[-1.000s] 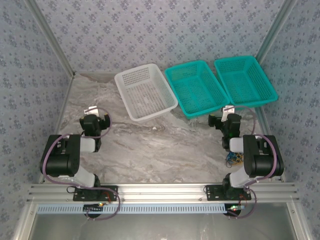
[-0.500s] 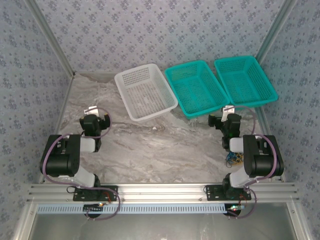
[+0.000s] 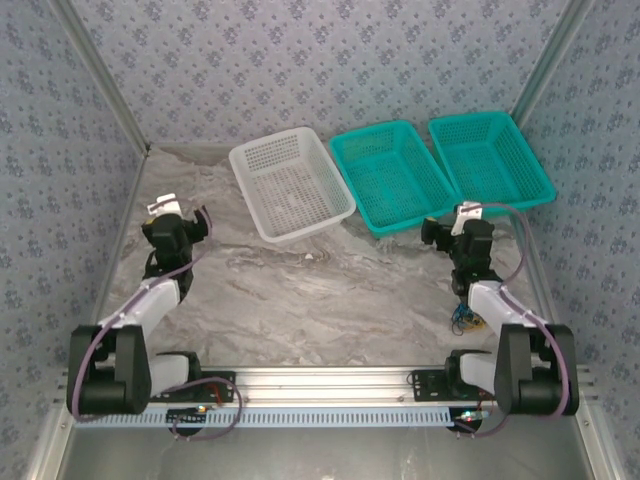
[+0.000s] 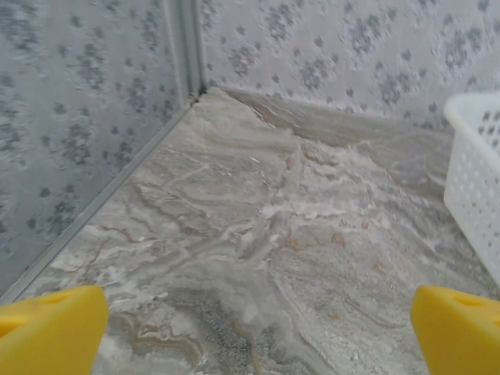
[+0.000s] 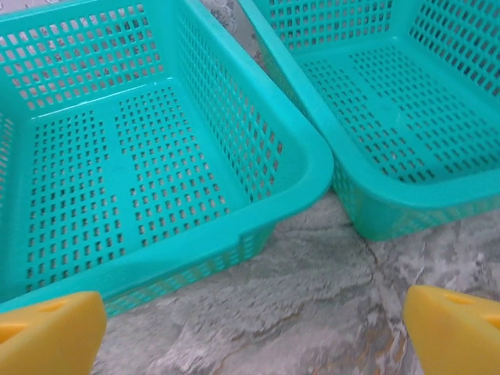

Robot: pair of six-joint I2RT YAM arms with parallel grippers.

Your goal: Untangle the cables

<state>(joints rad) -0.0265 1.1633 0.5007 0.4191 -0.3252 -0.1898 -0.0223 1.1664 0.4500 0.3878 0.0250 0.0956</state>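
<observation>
**Both tools spread wide and empty; cable tangle lies by the right arm**

The left tool [image 3: 181,213] stands over the left side of the marbled counter [image 3: 330,290], near the wall. Its jaws are fully apart, with nothing held and nothing touched. In its wrist view the two yellow fingertips [image 4: 48,332] sit at the lower corners, bare counter lies between them, and the white basket [image 4: 473,181] is at the right edge.

The right tool [image 3: 449,223] is on the right side, just in front of the two teal baskets. It is also released to its full spread and grips nothing. Its wrist view looks over the near corners of the left teal basket [image 5: 117,172] and the right teal basket [image 5: 391,109], which stand close side by side with a narrow strip of counter between them.

The cables [image 3: 466,318] lie in a small knot of blue, yellow and dark strands on the counter. They are close beside the right arm near the front right edge, well away from the right tool's fingers and apart from all three baskets.
</observation>
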